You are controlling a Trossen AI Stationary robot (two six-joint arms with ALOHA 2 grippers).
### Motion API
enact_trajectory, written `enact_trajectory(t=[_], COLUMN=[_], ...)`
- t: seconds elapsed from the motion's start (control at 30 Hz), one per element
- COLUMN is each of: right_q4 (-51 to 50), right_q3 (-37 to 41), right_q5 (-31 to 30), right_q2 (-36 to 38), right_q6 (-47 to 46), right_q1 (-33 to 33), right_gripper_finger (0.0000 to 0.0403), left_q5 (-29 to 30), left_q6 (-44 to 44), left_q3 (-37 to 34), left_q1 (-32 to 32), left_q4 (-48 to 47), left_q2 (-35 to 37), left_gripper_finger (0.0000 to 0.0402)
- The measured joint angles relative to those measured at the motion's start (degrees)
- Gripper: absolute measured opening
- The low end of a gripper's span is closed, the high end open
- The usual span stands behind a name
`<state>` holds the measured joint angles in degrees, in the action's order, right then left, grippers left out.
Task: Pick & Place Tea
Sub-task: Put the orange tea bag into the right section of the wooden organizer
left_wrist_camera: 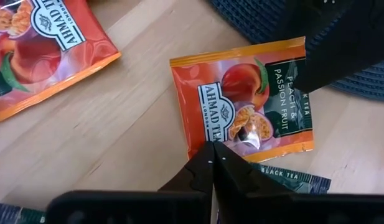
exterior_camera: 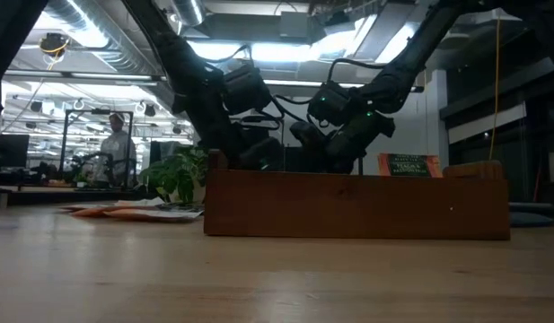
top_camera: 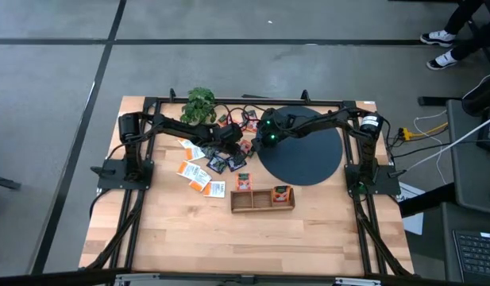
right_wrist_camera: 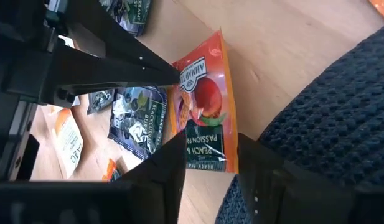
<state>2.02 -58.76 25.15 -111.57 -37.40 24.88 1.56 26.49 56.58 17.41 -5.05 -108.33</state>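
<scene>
An orange-red tea packet [left_wrist_camera: 241,99] lies at the edge of the black disc [top_camera: 304,155], partly over a dark teal packet [right_wrist_camera: 139,121]. My left gripper [left_wrist_camera: 213,147] is shut at this packet's long edge. My right gripper [right_wrist_camera: 210,163] comes from the disc side, its two fingers standing apart on either side of the packet's lettered end [right_wrist_camera: 207,152]. More tea packets [top_camera: 198,171] lie flat on the wood left of the grippers. In the high view the two grippers [top_camera: 233,147] [top_camera: 254,143] meet at the packet [top_camera: 246,148]. My left gripper has its two shut fingertips at the orange-red packet's long edge [left_wrist_camera: 207,138], near one corner. The fingers slant down from the table's left side. The packet's far end rests by the disc. My right gripper's fingers [right_wrist_camera: 173,162] flank the packet's end; whether they touch it I cannot tell.
A wooden tray [top_camera: 263,205] stands near of the grippers with one packet upright in it [top_camera: 282,193]. A small green plant [top_camera: 198,103] and cables sit at the far edge. Bare wood lies near of the tray.
</scene>
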Motion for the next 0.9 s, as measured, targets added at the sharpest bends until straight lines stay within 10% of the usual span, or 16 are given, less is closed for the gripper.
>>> enact_trajectory(t=[0.43, 0.9], right_q4=[-0.15, -2.82], right_q3=[0.00, -1.70], right_q5=[1.62, 5.99], right_q2=[-0.02, -0.09], right_q6=[1.72, 6.81], right_q1=[0.04, 0.09], right_gripper_finger=[0.0010, 0.0005], left_q5=[-0.75, -1.24], left_q6=[1.39, -2.24], left_q3=[-0.11, -0.11], left_q1=[0.04, 0.64], left_q4=[-0.09, -9.22], left_q2=[0.72, 17.87], left_gripper_finger=[0.0003, 0.0005])
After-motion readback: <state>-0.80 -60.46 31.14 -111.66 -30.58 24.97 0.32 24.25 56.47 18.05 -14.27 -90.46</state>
